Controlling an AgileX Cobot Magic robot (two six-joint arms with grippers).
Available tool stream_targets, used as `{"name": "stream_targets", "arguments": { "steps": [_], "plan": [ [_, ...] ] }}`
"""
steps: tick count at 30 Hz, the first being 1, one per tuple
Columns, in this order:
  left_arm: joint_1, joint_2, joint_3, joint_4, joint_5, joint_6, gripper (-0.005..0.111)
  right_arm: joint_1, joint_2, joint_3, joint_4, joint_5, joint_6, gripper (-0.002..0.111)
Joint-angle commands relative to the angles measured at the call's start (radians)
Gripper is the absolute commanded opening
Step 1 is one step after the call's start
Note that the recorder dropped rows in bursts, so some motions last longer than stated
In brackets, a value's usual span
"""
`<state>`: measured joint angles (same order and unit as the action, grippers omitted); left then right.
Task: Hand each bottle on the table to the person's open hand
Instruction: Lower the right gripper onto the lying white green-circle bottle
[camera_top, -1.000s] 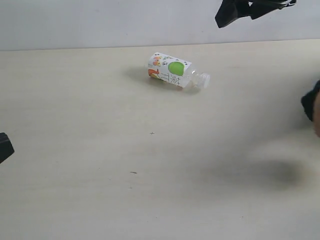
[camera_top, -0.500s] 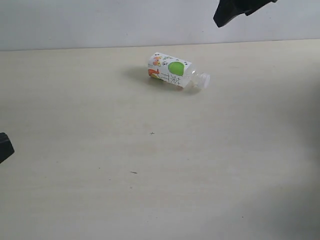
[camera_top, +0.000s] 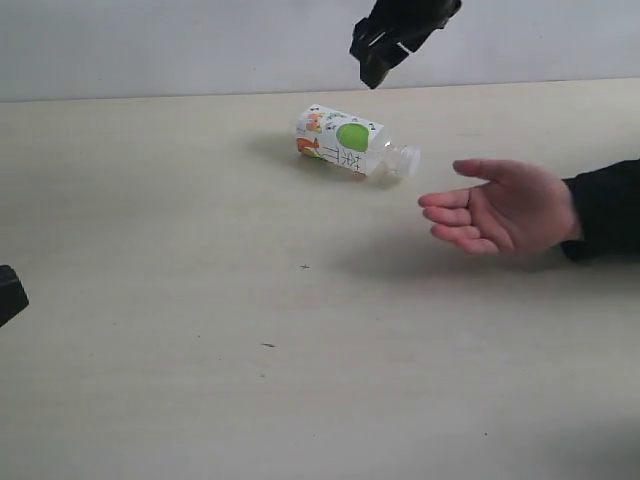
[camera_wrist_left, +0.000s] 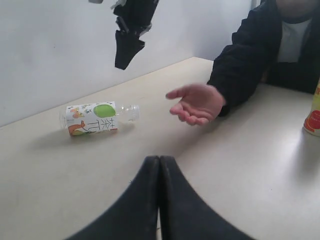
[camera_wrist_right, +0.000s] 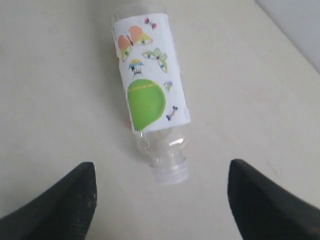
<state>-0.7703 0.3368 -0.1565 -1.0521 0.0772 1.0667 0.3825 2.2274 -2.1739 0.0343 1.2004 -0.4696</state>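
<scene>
One clear bottle with a green-white label lies on its side on the pale table, neck toward the right. My right gripper hangs open in the air just above and behind it, nothing between its fingers. The person's open hand rests palm up with a black sleeve cuff, right of the bottle. My left gripper is shut and empty, high over the table's left edge. A yellow bottle shows partly near the person.
The person in a black jacket sits at the table's right side. A pale wall runs behind the table.
The person's hand has come in from the right, palm up. My right gripper has moved left and down toward the lying bottle. The left gripper and the bottle have not moved.
</scene>
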Motion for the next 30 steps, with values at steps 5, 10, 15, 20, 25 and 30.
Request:
{"name": "stream_targets", "arguments": {
  "steps": [5,10,15,20,25,30],
  "plan": [
    [0.003,-0.003,0.002,-0.005,-0.002,-0.001,0.000,0.048,0.221,-0.213,-0.014,0.002,-0.088,0.069],
    [0.003,-0.003,0.002,-0.005,-0.002,-0.001,0.000,0.046,0.309,-0.289,-0.022,0.000,-0.088,0.078],
    [0.003,-0.003,0.002,-0.005,-0.002,-0.001,0.000,0.046,0.344,-0.299,-0.023,-0.009,-0.129,0.084],
    [0.003,-0.003,0.002,-0.005,-0.002,-0.001,0.000,0.046,0.365,-0.299,-0.073,-0.059,-0.131,0.084],
    [0.003,-0.003,0.002,-0.005,-0.002,-0.001,0.000,0.046,0.390,-0.299,-0.097,-0.119,-0.125,0.084],
    [0.003,-0.003,0.002,-0.005,-0.002,-0.001,0.000,0.045,0.408,-0.299,-0.097,-0.160,-0.104,0.084]
  ]
}}
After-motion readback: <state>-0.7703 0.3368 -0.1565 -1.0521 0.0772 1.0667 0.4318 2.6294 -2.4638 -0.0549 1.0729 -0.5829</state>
